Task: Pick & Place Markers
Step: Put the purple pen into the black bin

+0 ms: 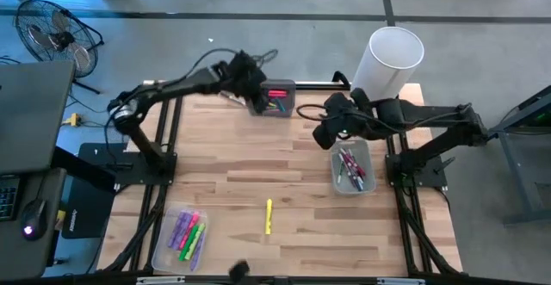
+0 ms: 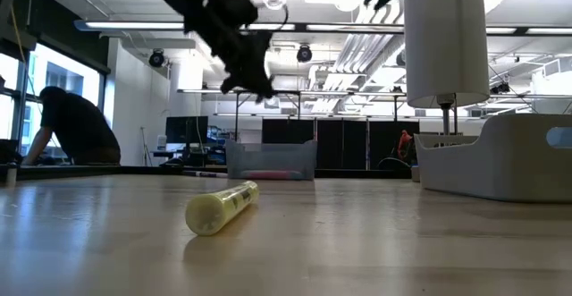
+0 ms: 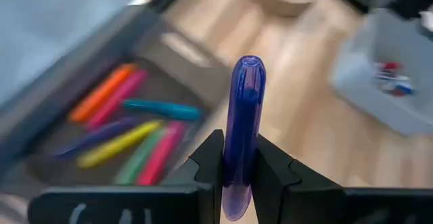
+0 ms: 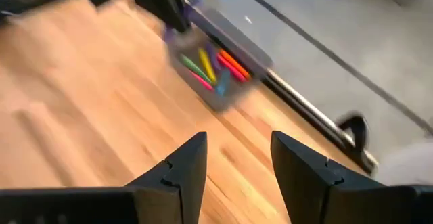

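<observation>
Two arms work over the table (image 1: 258, 173). High view: left gripper (image 1: 250, 77) above the far grey tray (image 1: 274, 97); one yellow marker (image 1: 269, 215) lies loose mid-table. Left wrist view: fingers (image 3: 211, 163) clamp a purple marker (image 3: 242, 132) upright. Right wrist view: right gripper (image 4: 235, 160) spread, holding nothing, above bare wood.

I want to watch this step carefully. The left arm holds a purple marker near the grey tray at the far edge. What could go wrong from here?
1. The left end effector grips the purple marker near its lower end, so it may tilt or slip out.
2. The grey tray stands at the table's far edge; a release off to the side could send the marker off the table.
3. The right end effector hangs open nearby, so the arms might collide.
</observation>
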Robot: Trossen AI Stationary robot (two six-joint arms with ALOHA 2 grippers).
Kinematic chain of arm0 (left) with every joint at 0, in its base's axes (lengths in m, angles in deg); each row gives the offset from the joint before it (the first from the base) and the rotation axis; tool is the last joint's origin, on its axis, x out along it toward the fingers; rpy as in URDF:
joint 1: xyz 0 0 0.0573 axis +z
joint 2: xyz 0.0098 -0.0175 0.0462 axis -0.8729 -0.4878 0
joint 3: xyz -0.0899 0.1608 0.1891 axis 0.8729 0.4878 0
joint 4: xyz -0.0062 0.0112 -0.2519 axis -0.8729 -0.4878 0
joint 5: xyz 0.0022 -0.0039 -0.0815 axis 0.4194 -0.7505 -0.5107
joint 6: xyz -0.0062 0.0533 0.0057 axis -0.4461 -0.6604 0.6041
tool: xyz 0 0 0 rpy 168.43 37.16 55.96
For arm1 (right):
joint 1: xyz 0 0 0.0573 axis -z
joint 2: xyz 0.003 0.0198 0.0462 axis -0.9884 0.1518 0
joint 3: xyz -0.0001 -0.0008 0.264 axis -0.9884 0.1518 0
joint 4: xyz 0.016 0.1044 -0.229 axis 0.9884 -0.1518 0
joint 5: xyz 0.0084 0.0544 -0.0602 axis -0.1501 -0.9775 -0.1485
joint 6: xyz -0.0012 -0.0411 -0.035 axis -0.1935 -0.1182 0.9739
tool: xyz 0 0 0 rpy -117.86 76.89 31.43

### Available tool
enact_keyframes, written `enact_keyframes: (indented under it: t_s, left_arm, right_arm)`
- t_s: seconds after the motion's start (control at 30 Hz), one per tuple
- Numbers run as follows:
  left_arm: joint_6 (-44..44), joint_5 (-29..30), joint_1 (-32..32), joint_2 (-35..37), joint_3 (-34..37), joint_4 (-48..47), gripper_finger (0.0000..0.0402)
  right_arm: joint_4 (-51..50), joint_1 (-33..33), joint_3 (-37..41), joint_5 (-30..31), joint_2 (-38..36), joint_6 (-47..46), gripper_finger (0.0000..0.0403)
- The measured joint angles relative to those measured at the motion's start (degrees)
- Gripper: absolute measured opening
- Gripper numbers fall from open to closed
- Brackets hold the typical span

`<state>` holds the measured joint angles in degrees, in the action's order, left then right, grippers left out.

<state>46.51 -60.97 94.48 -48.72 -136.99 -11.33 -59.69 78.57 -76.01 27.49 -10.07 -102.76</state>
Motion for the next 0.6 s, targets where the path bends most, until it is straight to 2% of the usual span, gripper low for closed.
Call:
enact_keyframes:
  t_s: [0.2,0.4,0.6]
  left_arm:
    - [-7.88,-0.75,6.87,-8.82,-5.95,-6.9,0.0047]
    - [-15.98,6.02,7.55,-14.68,-13.46,-15.69,0.0053]
    - [-19.43,8.6,7.55,-15.86,-15.59,-19.37,0.0077]
  right_arm:
    - [0.68,2.8,7.54,-2.36,0.07,-7.61,0.015]
    - [0.88,3.8,14.04,-5.97,0.08,-17.07,0.015]
    - [0.98,3.87,16.68,-6.14,0.09,-21.23,0.0151]
